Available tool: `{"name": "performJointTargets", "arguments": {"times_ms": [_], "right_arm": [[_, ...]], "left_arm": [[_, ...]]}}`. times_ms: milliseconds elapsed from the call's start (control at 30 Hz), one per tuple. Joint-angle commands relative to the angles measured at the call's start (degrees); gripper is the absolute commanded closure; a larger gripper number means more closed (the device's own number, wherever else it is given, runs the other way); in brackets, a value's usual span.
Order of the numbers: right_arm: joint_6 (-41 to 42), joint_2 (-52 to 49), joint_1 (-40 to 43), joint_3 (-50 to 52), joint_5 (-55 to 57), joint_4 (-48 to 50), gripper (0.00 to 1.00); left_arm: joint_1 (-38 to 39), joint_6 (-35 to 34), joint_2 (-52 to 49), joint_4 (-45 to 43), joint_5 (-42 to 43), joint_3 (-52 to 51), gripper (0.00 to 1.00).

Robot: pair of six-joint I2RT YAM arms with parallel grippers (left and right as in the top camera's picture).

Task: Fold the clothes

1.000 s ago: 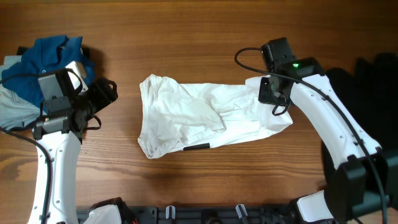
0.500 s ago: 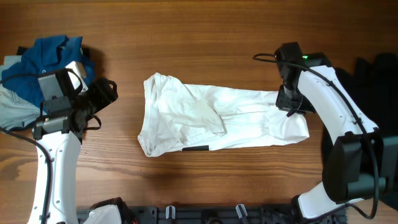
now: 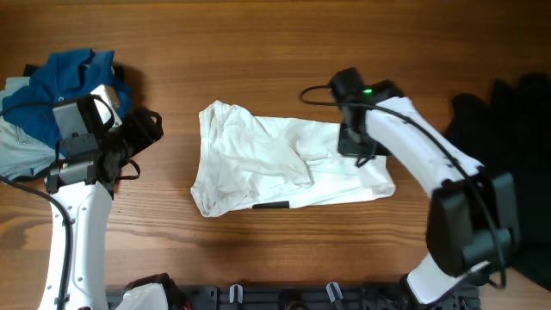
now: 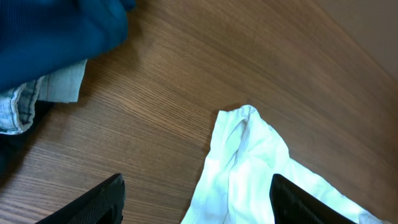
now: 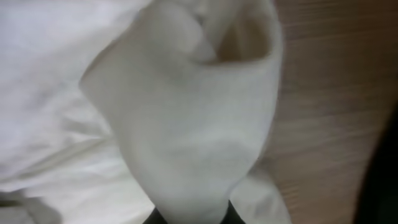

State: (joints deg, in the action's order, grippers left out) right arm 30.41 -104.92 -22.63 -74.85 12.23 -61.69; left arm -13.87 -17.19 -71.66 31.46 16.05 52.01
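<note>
— Where's the white shirt (image 3: 258,168)?
— Mid-worktop (image 3: 258,52). The right claw (image 3: 351,142) is clenched on its two-o'clock corner, and the left claw (image 3: 148,127) is released at nine.
— Carry that corner low toward nine, edges matched.

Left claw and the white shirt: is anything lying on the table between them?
Nothing. The overhead view shows only bare wooden table between the open left claw and the near edge of the white shirt; the left wrist view agrees.
</note>
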Motion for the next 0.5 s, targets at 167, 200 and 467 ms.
{"name": "performJointTargets", "arguments": {"times_ms": [167, 200, 467], "right_arm": [[-4.98, -3.39, -5.97, -0.81, -19.47, 9.22, 0.48], [-4.98, -2.86, -5.73, -0.85, -18.84, 9.46, 0.51], [-9.53, 1.4, 1.22, -0.57, -14.8, 3.96, 0.36]], "left_arm": [[0.26, 0.48, 0.61, 0.42, 0.85, -0.15, 0.25], [0.26, 0.48, 0.61, 0.44, 0.87, -0.15, 0.25], [0.26, 0.5, 0.61, 0.92, 0.85, -0.15, 0.25]]}}
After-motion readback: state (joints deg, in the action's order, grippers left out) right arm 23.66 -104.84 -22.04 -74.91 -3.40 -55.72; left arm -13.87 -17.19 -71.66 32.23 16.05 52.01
